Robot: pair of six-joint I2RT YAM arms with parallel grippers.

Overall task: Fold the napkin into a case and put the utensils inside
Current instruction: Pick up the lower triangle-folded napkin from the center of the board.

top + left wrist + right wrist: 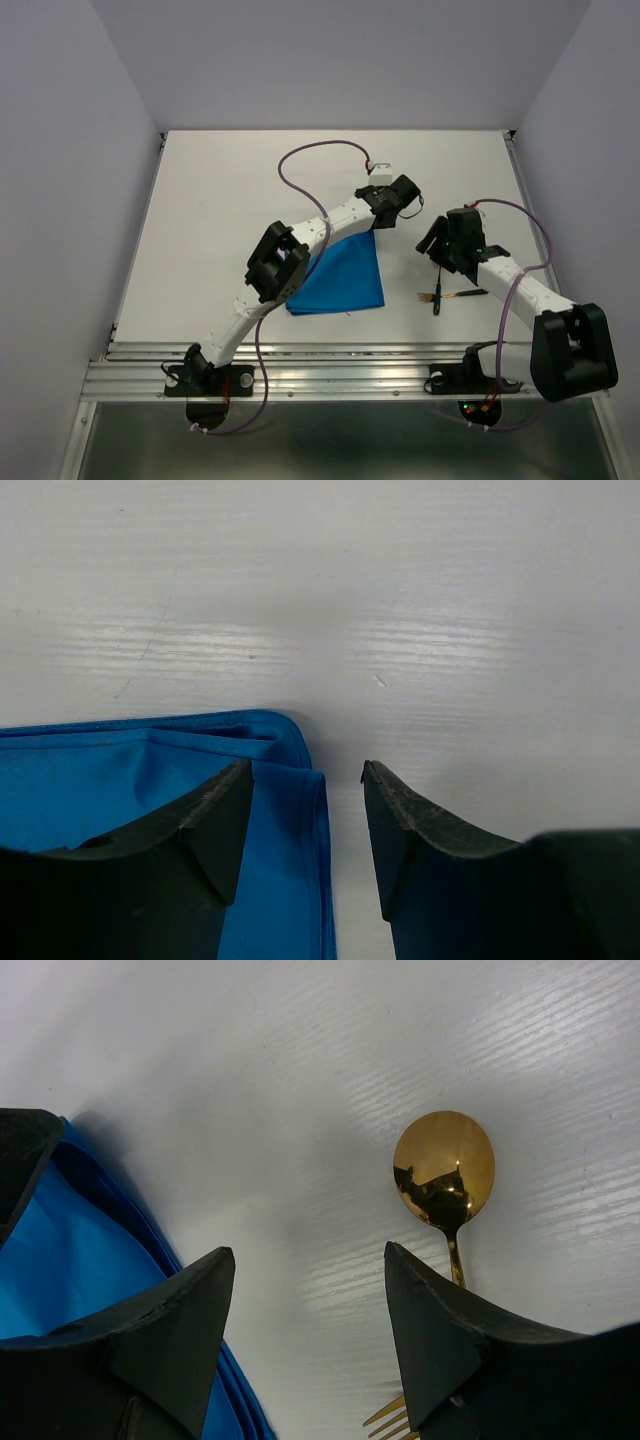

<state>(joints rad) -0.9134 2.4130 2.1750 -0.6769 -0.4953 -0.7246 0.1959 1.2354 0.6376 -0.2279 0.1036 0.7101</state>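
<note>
Napkin (340, 275) lies part-folded; our left claw (306, 770) hangs open over its corner, probably for the next fold, while our right claw (308, 1255) gapes empty by spoon (445, 1165) and fork (390, 1420).

Matt blue cloth napkin (340, 275) — mirror-glossy gold spoon (444, 1170)

The left arm (335, 215) and right arm (515, 290) have white links joined by bulky black joint housings (275, 262) on black bases (190, 378). A thin purple cable (300, 160) loops along each. Their fingers (215, 820) are dark, matte wedges.
</note>
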